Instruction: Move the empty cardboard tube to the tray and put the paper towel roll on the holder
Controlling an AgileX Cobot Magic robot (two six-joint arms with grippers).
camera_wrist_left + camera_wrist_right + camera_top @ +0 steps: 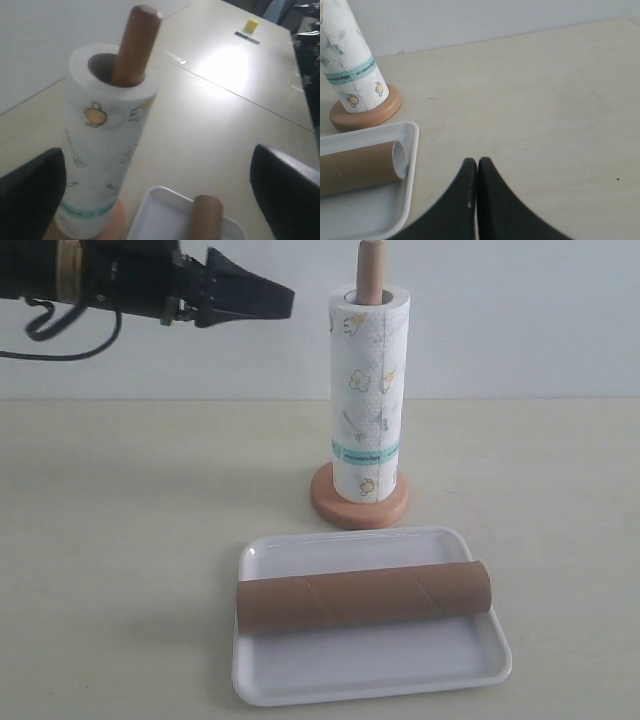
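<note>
**Q:** Where do the task's things sit?

**A:** The roll [368, 400] stands upright at centre frame, threaded over the holder [360, 508]. The holder's pole pokes out of the roll's top and keeps it from toppling. The tube [362, 597] lies lengthwise in the tray [370, 670] at lower centre, where the low rim should check any rolling.

**Q:** And the grippers?

**A:** The left gripper [282, 300] hangs at upper left, jaws spread wide and empty, clear of the roll. By the look of it, nothing is left to carry. The right gripper [476, 172], outside the exterior view, has its jaws pressed together on nothing.
</note>
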